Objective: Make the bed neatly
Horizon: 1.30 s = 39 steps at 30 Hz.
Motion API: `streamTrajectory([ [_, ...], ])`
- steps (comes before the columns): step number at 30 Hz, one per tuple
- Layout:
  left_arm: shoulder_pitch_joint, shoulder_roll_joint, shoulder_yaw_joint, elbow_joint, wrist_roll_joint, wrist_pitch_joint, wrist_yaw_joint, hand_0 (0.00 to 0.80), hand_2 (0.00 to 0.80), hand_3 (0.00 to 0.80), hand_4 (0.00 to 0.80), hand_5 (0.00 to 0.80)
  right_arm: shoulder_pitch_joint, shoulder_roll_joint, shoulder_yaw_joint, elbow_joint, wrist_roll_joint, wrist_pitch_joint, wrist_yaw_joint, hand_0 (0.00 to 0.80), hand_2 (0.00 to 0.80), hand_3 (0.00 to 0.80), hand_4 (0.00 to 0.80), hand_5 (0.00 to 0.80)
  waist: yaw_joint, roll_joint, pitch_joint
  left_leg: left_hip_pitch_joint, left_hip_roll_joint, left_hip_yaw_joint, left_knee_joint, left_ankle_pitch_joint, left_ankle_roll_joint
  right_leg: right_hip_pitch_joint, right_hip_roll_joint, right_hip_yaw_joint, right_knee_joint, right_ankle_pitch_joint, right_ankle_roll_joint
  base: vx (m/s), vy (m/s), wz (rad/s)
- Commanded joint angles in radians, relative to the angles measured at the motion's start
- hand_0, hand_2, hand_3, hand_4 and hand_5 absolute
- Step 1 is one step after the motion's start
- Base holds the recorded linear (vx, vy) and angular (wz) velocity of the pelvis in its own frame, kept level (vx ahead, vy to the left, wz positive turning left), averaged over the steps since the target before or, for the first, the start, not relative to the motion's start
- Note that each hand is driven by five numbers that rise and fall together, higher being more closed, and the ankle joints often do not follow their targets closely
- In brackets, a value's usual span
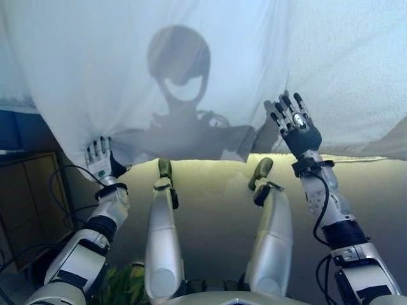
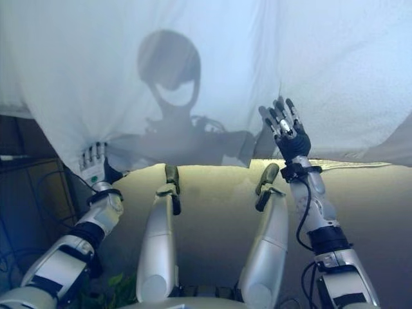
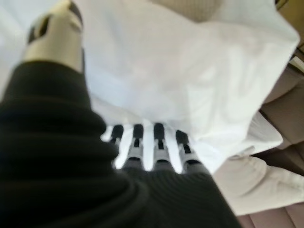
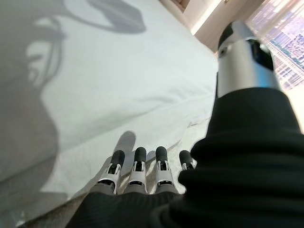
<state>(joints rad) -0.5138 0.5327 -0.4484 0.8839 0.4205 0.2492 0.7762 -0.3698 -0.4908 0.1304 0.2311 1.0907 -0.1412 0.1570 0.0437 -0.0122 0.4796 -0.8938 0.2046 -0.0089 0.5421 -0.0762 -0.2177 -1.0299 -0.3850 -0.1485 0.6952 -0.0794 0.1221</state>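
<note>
Step in hand: spreading the white sheet (image 1: 210, 76) over the bed; it is draped across the mattress (image 1: 216, 190), its near edge hanging across the middle of the view.

Left hand (image 1: 100, 162) at 8 o'clock: fingers against the sheet's hanging corner; grip cannot be told.

Right hand (image 1: 294, 122) at 3 o'clock: fingers straight, spread, holding nothing, at the sheet edge.

Thin, soft cloth, lightly creased. Next, judged: near edge to be pulled even and smoothed.
</note>
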Motion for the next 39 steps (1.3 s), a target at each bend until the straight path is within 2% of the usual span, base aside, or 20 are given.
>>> streamTrajectory([
  [1,0.032,0.105,0.118,0.106,-0.046,0.012,-0.018,0.0,0.0,0.0,0.0,0.0,0.009,-0.019,-0.034,-0.109,0.024,-0.038,0.03,0.0,0.0,0.0,0.0,0.0,0.046,-0.056,0.036,-0.116,-0.03,-0.066,0.07,0.081,0.062,0.025,-0.038,0.015,-0.191,0.285,0.126,-0.043,-0.041,-0.01],
  [7,0.028,0.107,0.103,0.149,-0.076,-0.026,-0.047,0.0,0.0,0.0,0.0,0.0,-0.01,-0.031,-0.027,-0.096,0.045,-0.039,0.036,0.0,0.0,0.0,0.0,0.0,0.057,-0.069,0.04,-0.199,-0.03,-0.081,0.123,0.063,0.069,-0.032,-0.037,0.001,-0.153,0.274,0.123,-0.042,-0.013,-0.03],
  [10,0.028,0.096,0.082,0.175,-0.081,-0.039,-0.177,0.0,0.0,0.0,0.0,0.0,-0.018,-0.034,-0.026,-0.095,0.048,-0.036,0.044,0.0,0.0,0.0,0.0,0.0,0.057,-0.074,0.04,-0.229,-0.027,-0.086,0.137,0.061,0.07,-0.05,-0.033,-0.005,-0.144,0.268,0.122,-0.045,0.008,-0.06],
  [14,0.016,0.072,0.035,0.246,-0.101,-0.017,-0.324,0.0,0.0,0.0,0.0,0.0,-0.041,-0.03,-0.019,-0.091,0.043,-0.024,0.053,0.0,0.0,0.0,0.0,0.0,0.048,-0.081,0.04,-0.249,-0.022,-0.087,0.141,0.063,0.076,-0.058,-0.024,-0.012,-0.148,0.267,0.12,-0.044,0.021,-0.01],
  [25,0.0,0.014,-0.041,0.383,-0.049,0.026,-0.521,0.0,0.0,0.0,0.0,0.0,-0.066,0.019,0.003,-0.077,0.038,-0.04,0.077,0.0,0.0,0.0,0.0,0.0,0.034,-0.104,0.04,-0.247,-0.022,-0.093,0.125,0.053,0.086,-0.035,-0.001,-0.032,-0.191,0.274,0.116,-0.013,-0.024,-0.09],
  [34,0.006,-0.014,-0.059,0.45,-0.062,0.064,-0.628,0.0,0.0,0.0,0.0,0.0,-0.059,0.06,0.016,-0.099,0.019,-0.054,0.065,0.0,0.0,0.0,0.0,0.0,0.03,-0.113,0.04,-0.216,-0.023,-0.096,0.102,0.047,0.093,-0.003,0.007,-0.043,-0.22,0.282,0.114,0.001,-0.041,-0.01],
  [39,0.01,-0.032,-0.062,0.486,-0.044,0.11,-0.757,0.0,0.0,0.0,0.0,0.0,-0.056,0.078,0.022,-0.102,0.015,-0.057,0.062,0.0,0.0,0.0,0.0,0.0,0.025,-0.119,0.04,-0.214,-0.021,-0.099,0.101,0.043,0.098,-0.004,0.012,-0.045,-0.217,0.283,0.111,-0.001,-0.006,0.0],
])
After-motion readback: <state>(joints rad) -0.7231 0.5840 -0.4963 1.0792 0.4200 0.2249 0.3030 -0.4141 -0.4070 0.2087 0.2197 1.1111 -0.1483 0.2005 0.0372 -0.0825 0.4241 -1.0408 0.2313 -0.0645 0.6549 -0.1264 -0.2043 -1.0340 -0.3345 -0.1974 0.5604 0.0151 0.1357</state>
